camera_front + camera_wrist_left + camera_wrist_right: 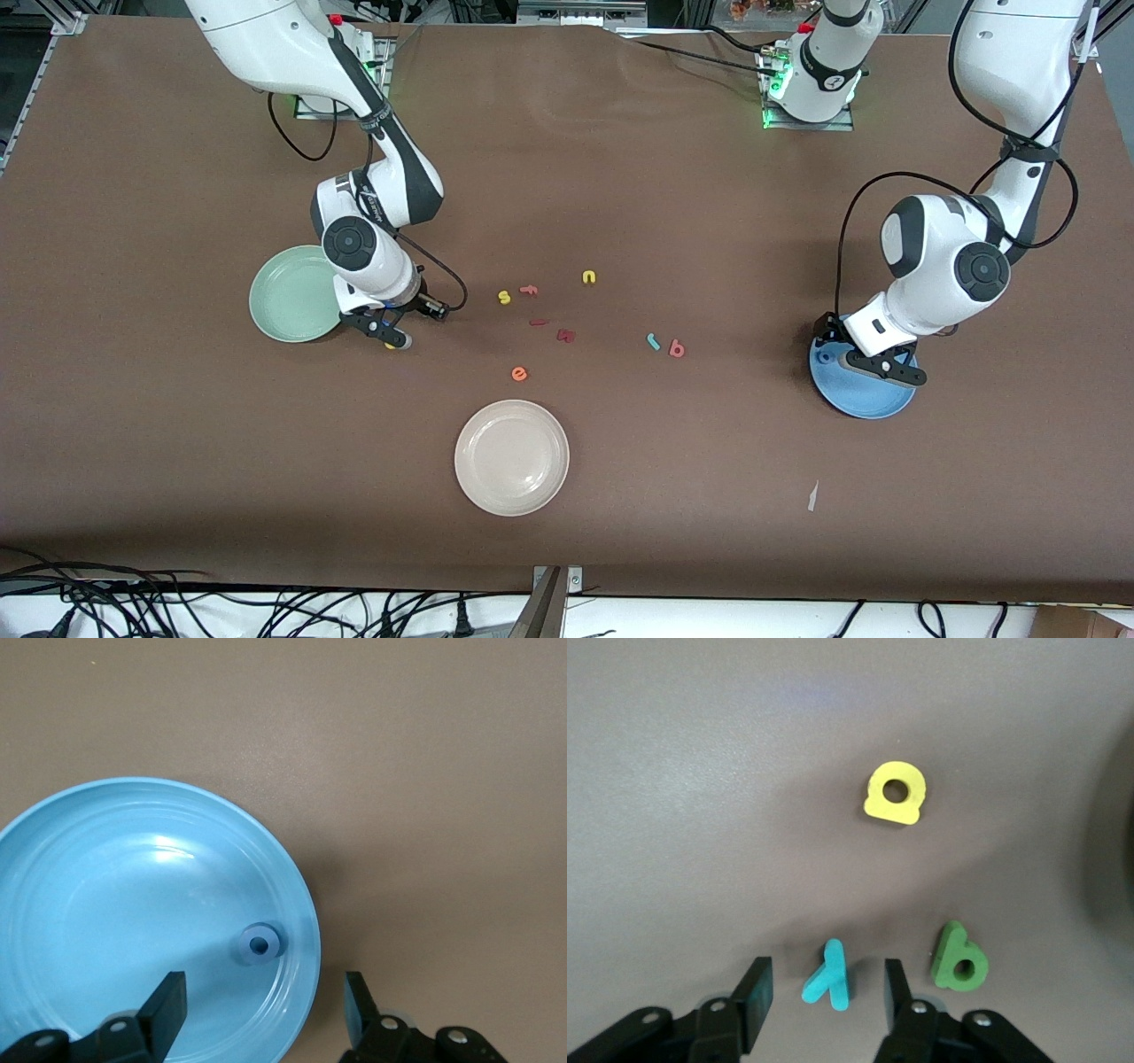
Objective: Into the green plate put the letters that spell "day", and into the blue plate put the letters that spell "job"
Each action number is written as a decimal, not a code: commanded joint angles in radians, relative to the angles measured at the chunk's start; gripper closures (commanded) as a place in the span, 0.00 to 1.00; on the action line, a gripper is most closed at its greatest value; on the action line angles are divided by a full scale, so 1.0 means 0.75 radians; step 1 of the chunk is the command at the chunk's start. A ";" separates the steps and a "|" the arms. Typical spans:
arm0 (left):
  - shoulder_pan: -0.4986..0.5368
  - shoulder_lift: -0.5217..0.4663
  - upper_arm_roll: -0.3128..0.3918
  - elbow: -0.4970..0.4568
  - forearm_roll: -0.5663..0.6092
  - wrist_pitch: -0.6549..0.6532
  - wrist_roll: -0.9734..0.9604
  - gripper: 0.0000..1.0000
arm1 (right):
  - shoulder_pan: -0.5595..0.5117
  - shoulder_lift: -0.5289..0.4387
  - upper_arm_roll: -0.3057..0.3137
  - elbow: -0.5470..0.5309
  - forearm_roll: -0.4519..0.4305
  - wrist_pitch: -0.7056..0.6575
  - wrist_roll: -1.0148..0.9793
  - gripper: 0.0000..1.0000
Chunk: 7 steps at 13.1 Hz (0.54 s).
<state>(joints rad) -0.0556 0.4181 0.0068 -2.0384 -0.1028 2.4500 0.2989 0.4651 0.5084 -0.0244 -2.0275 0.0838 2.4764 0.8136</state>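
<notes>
My left gripper (261, 1010) (886, 370) hangs open over the sky-blue plate (106, 904) (873, 403) at the left arm's end of the table. The blue ring "o" (259, 944) lies loose in the plate near its rim. My right gripper (827, 997) (390, 333) is low beside the green plate (288, 297), open, one finger on each side of the teal "y" (828, 974), which rests on the table. The yellow "a" and green "d" (895, 794) lie close by. The teal "j" (653, 341) and salmon "b" (677, 349) sit mid-table.
A cream-white plate (511, 457) sits nearer the front camera. Loose mid-table letters: orange "e" (519, 374), yellow "s" (504, 297), yellow "n" (589, 277), a reddish letter (529, 289) and two dark red ones (565, 335). A paper scrap (812, 496) lies on the brown table.
</notes>
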 commanded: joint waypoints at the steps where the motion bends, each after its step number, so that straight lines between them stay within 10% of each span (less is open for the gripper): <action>1: -0.064 -0.009 -0.007 -0.003 -0.041 0.004 -0.004 0.20 | 0.018 -0.009 -0.010 -0.025 -0.028 0.032 0.038 0.42; 7: -0.400 0.164 0.007 0.161 -0.104 0.079 -0.365 0.20 | 0.022 0.015 -0.008 -0.027 -0.022 0.071 0.044 0.46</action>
<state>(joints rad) -0.2662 0.4673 -0.0078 -2.0014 -0.1545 2.5021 0.1116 0.4677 0.5202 -0.0244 -2.0346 0.0836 2.5047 0.8207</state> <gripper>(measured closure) 0.198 0.458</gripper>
